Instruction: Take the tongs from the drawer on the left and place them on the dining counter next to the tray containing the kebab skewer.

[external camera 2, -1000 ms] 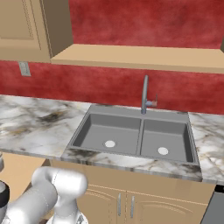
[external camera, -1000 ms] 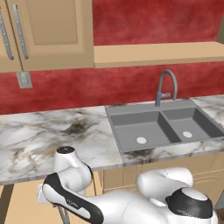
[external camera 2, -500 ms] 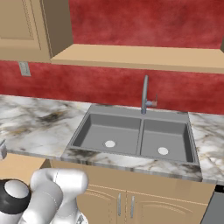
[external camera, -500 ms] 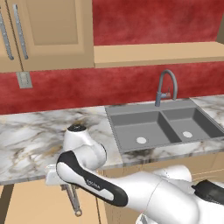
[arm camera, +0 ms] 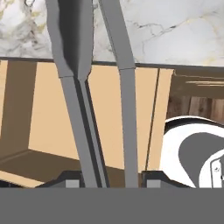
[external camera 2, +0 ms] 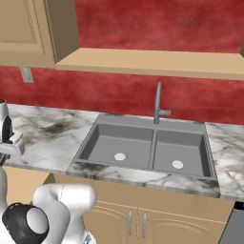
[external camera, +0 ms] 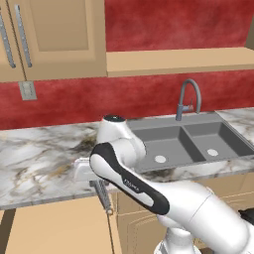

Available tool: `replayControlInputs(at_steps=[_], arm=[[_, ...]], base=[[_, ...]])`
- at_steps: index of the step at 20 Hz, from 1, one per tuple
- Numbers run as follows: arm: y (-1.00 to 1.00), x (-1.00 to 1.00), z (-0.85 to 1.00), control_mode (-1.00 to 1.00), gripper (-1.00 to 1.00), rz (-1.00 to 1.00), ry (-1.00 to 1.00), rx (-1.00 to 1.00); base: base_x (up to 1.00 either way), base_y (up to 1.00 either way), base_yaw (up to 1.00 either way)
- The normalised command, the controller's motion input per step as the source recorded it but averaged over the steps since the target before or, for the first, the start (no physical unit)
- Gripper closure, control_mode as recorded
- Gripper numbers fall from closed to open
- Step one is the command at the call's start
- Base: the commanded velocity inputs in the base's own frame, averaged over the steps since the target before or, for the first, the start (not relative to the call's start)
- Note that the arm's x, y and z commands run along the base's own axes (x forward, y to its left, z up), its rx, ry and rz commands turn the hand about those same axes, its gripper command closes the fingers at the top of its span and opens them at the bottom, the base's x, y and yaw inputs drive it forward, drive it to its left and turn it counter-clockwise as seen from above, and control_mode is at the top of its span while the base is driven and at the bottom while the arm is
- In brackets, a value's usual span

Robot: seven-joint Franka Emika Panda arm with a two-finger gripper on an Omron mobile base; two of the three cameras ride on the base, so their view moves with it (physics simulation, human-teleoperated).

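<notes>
Slim grey tongs (external camera: 104,199) point their tips back over the worktop from my gripper (external camera: 98,185), which is shut on them just in front of the marble worktop's edge. In the hand view the two long arms of the tongs (arm camera: 124,100) run up from between my gripper (arm camera: 111,181) fingertips. Below them lies the open tan wooden drawer (external camera: 54,229), whose inside (arm camera: 48,113) looks bare. The tongs are clear of the drawer. The white hand shows at the left edge (external camera 2: 9,144) of the right base view. The dining counter, the tray and the kebab skewer are out of view.
The marble worktop (external camera: 39,159) runs across behind the hand. A grey double sink (external camera: 191,144) with a curved faucet (external camera: 187,99) lies to the right. Tan wall cabinets (external camera: 54,37) and a shelf hang above. Cabinet doors (external camera 2: 136,221) stand under the sink.
My arm has risen and lifted the tongs up out of the drawer to the height of the worktop's edge. The grip stays the same.
</notes>
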Motion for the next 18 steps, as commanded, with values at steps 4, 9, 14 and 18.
replayControlInputs(at_steps=[4,9,14,18], arm=[[-1.00,0.63,0.42,-1.00,1.00,0.14,-0.01,0.13],[-1.00,0.80,0.62,-1.00,1.00,0.15,0.00,0.05],[-0.94,0.71,0.57,-1.00,1.00,0.10,0.00,0.00],[-0.61,0.13,0.07,-1.00,1.00,0.02,0.00,-0.06]], base=[[0.00,0.00,0.00],[0.00,0.00,0.00],[0.00,0.00,0.00],[0.00,0.00,0.00]])
